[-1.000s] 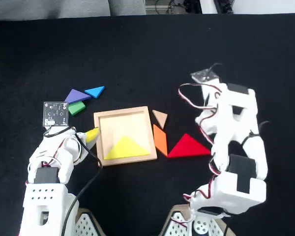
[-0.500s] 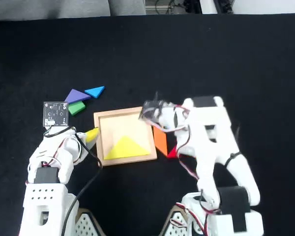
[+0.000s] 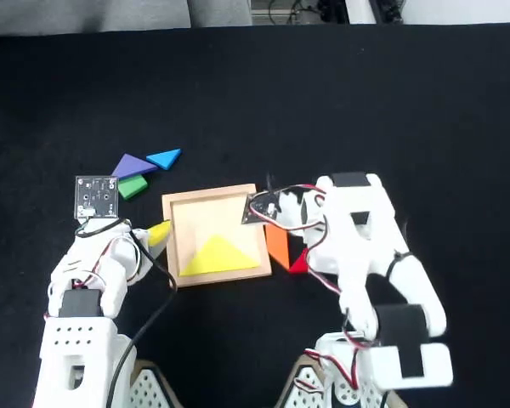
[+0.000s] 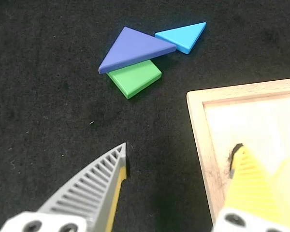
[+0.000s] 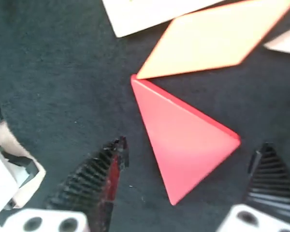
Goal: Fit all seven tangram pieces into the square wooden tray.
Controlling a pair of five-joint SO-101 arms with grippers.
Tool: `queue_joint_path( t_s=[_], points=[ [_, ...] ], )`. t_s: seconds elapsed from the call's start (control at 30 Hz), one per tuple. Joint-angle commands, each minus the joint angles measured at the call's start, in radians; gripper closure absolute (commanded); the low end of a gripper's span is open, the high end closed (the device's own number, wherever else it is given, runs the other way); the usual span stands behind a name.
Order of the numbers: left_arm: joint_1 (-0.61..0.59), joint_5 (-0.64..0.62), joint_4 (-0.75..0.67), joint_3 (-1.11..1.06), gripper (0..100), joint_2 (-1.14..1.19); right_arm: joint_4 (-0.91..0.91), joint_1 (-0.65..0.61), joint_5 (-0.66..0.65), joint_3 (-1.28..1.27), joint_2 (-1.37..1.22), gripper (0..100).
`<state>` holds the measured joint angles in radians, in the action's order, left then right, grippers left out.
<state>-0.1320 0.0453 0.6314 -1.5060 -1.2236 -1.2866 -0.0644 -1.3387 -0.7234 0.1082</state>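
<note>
The square wooden tray (image 3: 172, 229) lies mid-table with a yellow triangle (image 3: 219, 253) inside it. Purple triangle (image 3: 134, 164), blue triangle (image 3: 164, 157) and green square (image 3: 133, 186) cluster off its far left corner. My left gripper (image 4: 180, 154) is open at the tray's left rim (image 4: 199, 125), its yellow finger (image 4: 249, 183) over the tray. My right gripper (image 5: 193, 147) hangs open astride the red triangle (image 5: 183, 140), beside the orange parallelogram (image 5: 217, 38). The right arm (image 3: 348, 229) covers most of the red triangle (image 3: 299, 263) beside the orange parallelogram (image 3: 277, 245).
Black cloth covers the table. A pale tan piece (image 5: 287, 41) shows beyond the orange parallelogram. The purple triangle (image 4: 135, 48) overlaps the green square (image 4: 135, 78), with the blue triangle (image 4: 183, 36) touching it. Bare cloth lies behind the tray and to the far right.
The right arm swung left from the table's right side and came down over the orange and red pieces, hiding the tan triangle from above. The left arm stayed put.
</note>
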Motion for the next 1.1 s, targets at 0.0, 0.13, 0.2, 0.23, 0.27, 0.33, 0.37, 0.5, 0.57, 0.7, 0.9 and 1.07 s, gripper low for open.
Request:
queue_joint_path(
  t_s=[0.0, 0.13, 0.2, 0.23, 0.27, 0.33, 0.37, 0.5, 0.57, 0.7, 0.9, 1.07],
  points=[
    [0.001, 0.006, -0.015, 0.004, 66, 0.002, 0.009, 0.021, -0.015, 0.036, -0.031, 60.6],
    [0.001, 0.006, -0.017, 0.004, 66, 0.002, 0.037, 0.051, -0.029, 0.041, -0.067, 60.6],
    [0.001, 0.006, -0.017, 0.004, 66, 0.002, 0.051, 0.064, -0.034, 0.044, -0.085, 60.6],
    [0.001, 0.006, -0.017, 0.004, 66, 0.002, 0.052, 0.068, -0.035, 0.045, -0.088, 60.6],
    [0.001, 0.006, -0.017, 0.004, 66, 0.002, 0.052, 0.072, -0.035, 0.051, -0.093, 60.6],
    [0.001, 0.006, -0.017, 0.004, 66, 0.002, 0.052, 0.074, -0.035, 0.064, -0.101, 60.6],
    [0.001, 0.006, -0.017, 0.004, 66, 0.002, 0.052, 0.074, -0.035, 0.065, -0.101, 60.6],
    [0.001, 0.006, -0.017, 0.004, 66, 0.002, 0.052, 0.066, -0.035, 0.062, -0.102, 60.6],
    [0.001, 0.006, -0.017, 0.004, 66, 0.002, 0.052, 0.060, -0.035, 0.062, -0.102, 60.6],
    [0.001, 0.006, -0.015, 0.004, 66, 0.002, 0.054, 0.028, -0.035, 0.062, -0.102, 60.6],
    [0.001, 0.006, -0.011, 0.004, 66, 0.002, 0.075, 0.018, -0.035, 0.064, -0.104, 60.6],
    [0.001, 0.006, -0.011, 0.004, 66, 0.002, 0.077, 0.014, -0.035, 0.064, -0.104, 60.6]
  ],
)
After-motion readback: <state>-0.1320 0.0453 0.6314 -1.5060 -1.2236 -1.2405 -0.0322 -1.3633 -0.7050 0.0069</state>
